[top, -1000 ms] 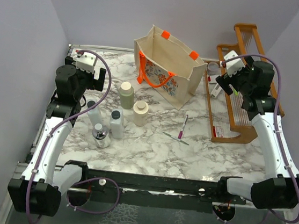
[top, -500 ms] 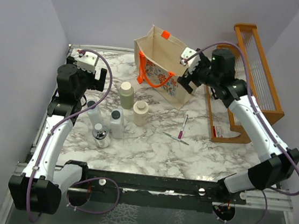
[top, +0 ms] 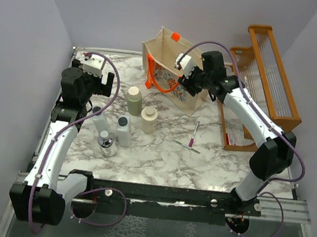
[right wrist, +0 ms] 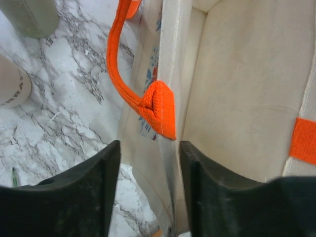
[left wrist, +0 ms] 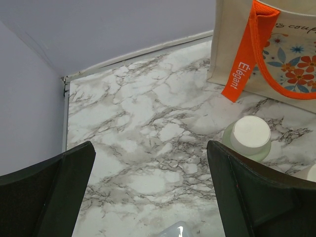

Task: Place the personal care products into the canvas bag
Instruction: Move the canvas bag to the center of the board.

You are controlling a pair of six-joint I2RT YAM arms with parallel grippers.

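Marble table [top: 155, 148]; right claw [right wrist: 148, 148] parted astride canvas bag [right wrist: 232, 74] rim, interior partly hidden; left claw [left wrist: 150, 145] wide.

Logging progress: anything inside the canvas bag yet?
Right wrist view shows only bare beige lining inside the canvas bag, nothing else visible. Its floor can't be made out, and from above the right gripper covers part of the opening.

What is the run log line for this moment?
right hand: open at canvas bag rim | left hand: open, empty | five bottles: standing on table
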